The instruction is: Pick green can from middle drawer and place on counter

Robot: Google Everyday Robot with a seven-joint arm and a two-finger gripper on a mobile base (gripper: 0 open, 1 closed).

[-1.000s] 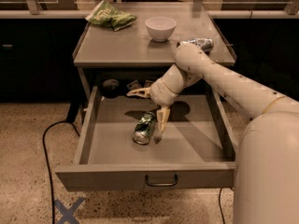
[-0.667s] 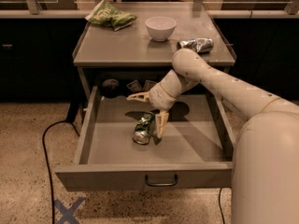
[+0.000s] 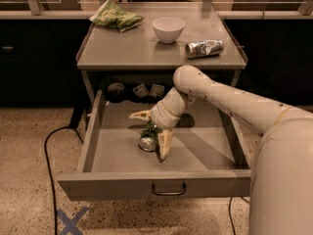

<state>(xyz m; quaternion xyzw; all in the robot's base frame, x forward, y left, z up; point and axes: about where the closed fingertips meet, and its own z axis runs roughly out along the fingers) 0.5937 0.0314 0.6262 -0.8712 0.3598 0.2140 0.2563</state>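
One can (image 3: 149, 136) to fetch, lying on its side on the drawer (image 3: 91, 137) floor, left of centre, silver end toward the near front panel. Sits low between tall side walls, well apart from both.

Gripper (image 3: 147, 135) down inside the drawer, right over the can. Jaws spread wide and clamped on nothing: far finger (image 3: 140, 115) points left beyond the can, near finger (image 3: 165, 143) points down just right of it. Cannot tell whether that near finger touches the can.

Likely trouble:
- Rolling. Round and loose, so probably scoots left if one finger arrives first, leaving the jaws to close on air.
- Poor bite — fingers seem set slantwise to the can's length, so a squeeze may pinch an end and spin it out.
- Crushing or slipping on thin walls if gripped too hard or too lightly.
- Snagging on the way up: counter (image 3: 128, 50) edge overhangs the far part of the drawer, so needs pulling toward the near side before rising.
- Crowding at the drop — bowl (image 3: 168, 29) occupies the far centre of the counter, silver can the right, bag (image 3: 116, 17) the far left; near centre and near left look safest.
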